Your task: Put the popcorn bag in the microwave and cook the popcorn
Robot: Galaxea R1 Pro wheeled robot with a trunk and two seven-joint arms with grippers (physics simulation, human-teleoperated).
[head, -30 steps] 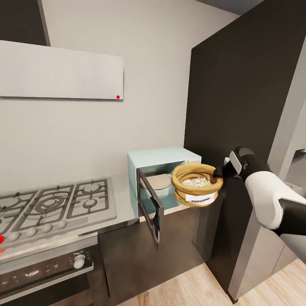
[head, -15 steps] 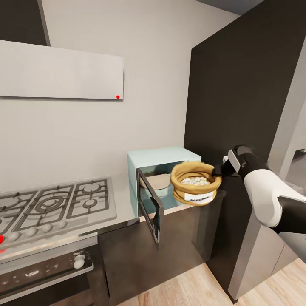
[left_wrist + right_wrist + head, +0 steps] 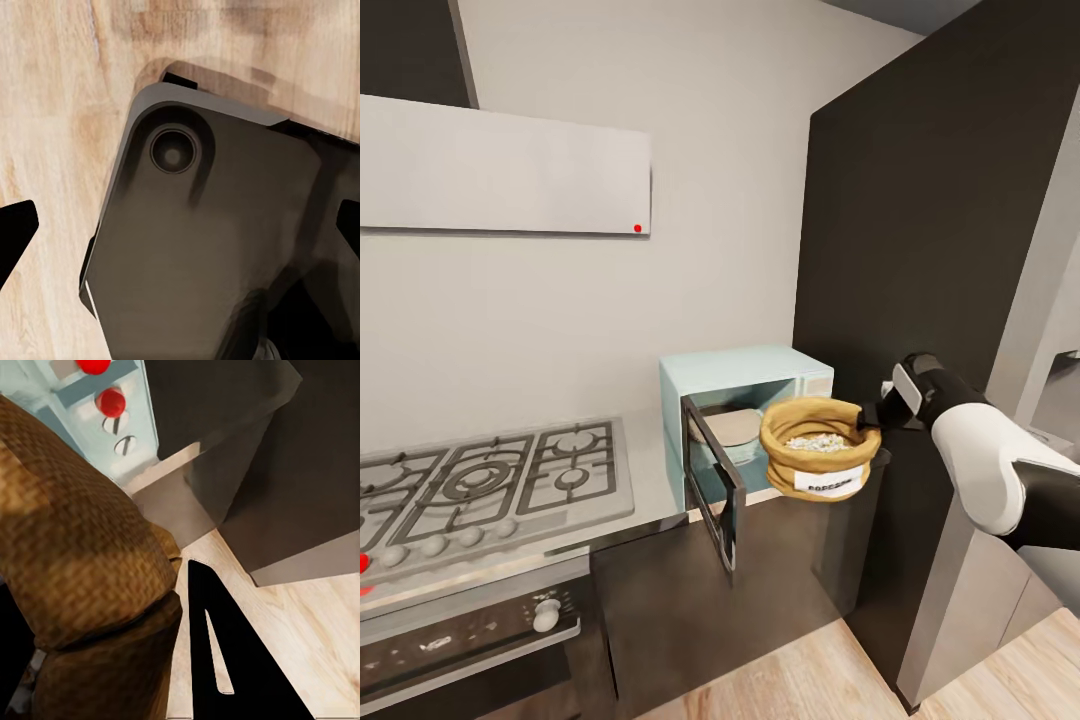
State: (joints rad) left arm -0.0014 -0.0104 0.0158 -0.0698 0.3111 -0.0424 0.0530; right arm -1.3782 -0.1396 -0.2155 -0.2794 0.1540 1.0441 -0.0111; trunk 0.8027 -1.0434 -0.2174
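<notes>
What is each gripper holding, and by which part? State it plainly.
The right gripper holds the popcorn bag by its rolled rim, on the side away from the open microwave. The left gripper's fingers are spread, holding nothing.

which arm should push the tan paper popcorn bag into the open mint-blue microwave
Right. The right gripper already grips the tan paper popcorn bag by its rim, in front of the mint-blue microwave with its door open. The left wrist view looks down at wood floor.
</notes>
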